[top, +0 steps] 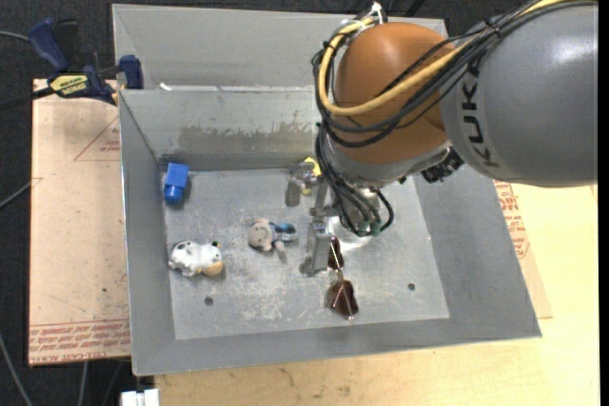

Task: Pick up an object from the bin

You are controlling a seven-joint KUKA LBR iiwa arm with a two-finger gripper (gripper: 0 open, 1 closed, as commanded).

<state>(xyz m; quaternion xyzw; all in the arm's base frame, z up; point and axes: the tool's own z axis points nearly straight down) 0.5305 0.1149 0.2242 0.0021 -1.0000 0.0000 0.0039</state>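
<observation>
A grey metal bin [143, 204] is sitting on a wooden table, seen from above. A large grey robot arm with an orange cover is reaching in from the right and hanging over the middle of the bin floor. Its gripper [322, 254] is pointing straight down, low over the floor, probably so that it can close on something from above. Cables and the wrist are hiding part of it, so it is not possible to tell how far the jaws are standing apart or whether they are gripping anything.

A small dark red-brown object [342, 297] is lying right at the gripper's tip, toward the front wall and a little right of centre. It looks like the likeliest target, though whether the two are touching is unclear. Just left of the gripper, a small tan and blue figure [268, 236] is lying loose. Further left, well apart, a white and brown toy animal [195, 259] is resting on the floor, and a blue block [176, 183] is sitting near the back left corner. A small yellowish piece [303, 180] is lying by the back wall, beside the wrist.
</observation>
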